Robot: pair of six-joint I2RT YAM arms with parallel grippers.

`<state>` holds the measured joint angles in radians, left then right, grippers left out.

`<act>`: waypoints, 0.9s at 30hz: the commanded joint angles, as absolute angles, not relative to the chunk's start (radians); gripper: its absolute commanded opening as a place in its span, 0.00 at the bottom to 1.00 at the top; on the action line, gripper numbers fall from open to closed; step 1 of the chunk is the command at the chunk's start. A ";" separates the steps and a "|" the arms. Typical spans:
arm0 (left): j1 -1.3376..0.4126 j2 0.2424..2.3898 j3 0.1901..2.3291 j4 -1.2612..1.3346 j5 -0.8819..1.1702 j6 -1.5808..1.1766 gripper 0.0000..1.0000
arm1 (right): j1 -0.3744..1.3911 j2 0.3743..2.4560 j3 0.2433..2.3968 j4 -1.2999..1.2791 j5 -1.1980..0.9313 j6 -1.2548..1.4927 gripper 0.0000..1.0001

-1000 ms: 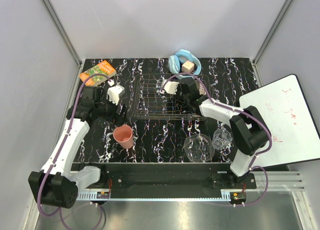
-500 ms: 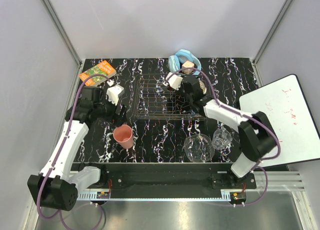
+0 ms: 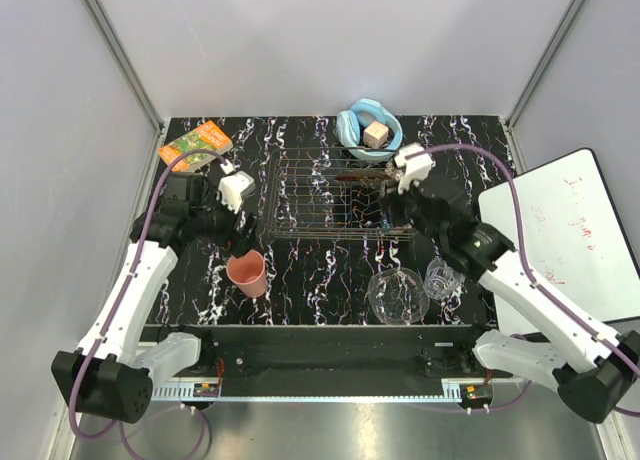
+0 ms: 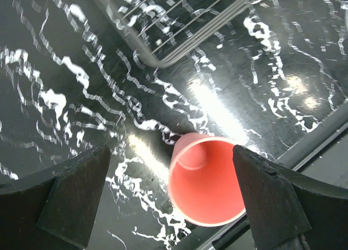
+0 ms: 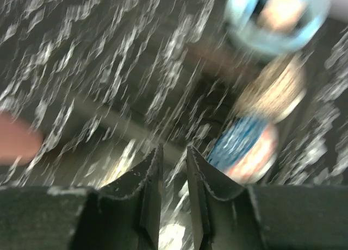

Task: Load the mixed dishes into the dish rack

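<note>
So the pink cup is up next, as far as I can tell. The left hand (image 4: pixel 169 155) hangs over the desk (image 3: pixel 320 260) with its fingers spread as wide as they go and nothing in them. The pink cup (image 4: pixel 206 185) stands upright, mouth up, right below the gap, just off the near left corner of the dish rack (image 3: pixel 310 195). The right hand (image 5: pixel 174 168) is over by the rack's right end, fingers almost together with a slim gap and nothing between them. Its wrist view is super blurry, but the small blue patterned bowl (image 5: pixel 244 149) and what looks like the red floral plate (image 5: pixel 272 92) seem to sit in the rack already. The clear glass bowl (image 3: pixel 397 295) and clear glass cup (image 3: pixel 443 277) are side by side on the desk, near the front right, not loaded yet. My guess for the next move: drop the left hand straight down around the cup, close on its wall without tipping it, then lift and carry it over the rack's wire edge.
</note>
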<state>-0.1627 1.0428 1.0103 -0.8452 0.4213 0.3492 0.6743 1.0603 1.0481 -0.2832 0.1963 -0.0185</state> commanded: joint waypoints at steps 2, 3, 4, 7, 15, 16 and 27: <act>-0.224 1.052 1.084 -0.839 0.414 0.370 0.99 | 0.747 0.994 0.898 -0.574 0.002 0.342 0.24; -0.224 1.055 1.088 -0.839 0.414 0.367 0.99 | 0.764 0.999 0.888 -0.621 0.011 0.347 0.20; -0.225 1.057 1.092 -0.839 0.416 0.362 0.99 | 0.785 1.006 0.879 -0.644 0.021 0.354 0.19; -0.225 1.062 1.094 -0.839 0.417 0.356 0.99 | 0.870 1.072 0.885 -0.725 0.097 0.390 0.15; -0.225 1.037 1.086 -0.838 0.387 0.367 0.99 | 0.908 1.173 0.876 -0.773 0.144 0.512 0.05; -0.225 1.035 1.086 -0.838 0.385 0.368 0.99 | 0.913 1.196 0.868 -0.773 0.146 0.529 0.03; -0.225 1.008 1.072 -0.838 0.377 0.373 0.99 | 0.968 1.399 0.867 -0.770 0.264 0.673 0.00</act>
<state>-0.2241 1.0412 1.0508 -0.8532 0.3965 0.3592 0.9443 1.3529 0.8539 -0.7654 0.1787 0.6064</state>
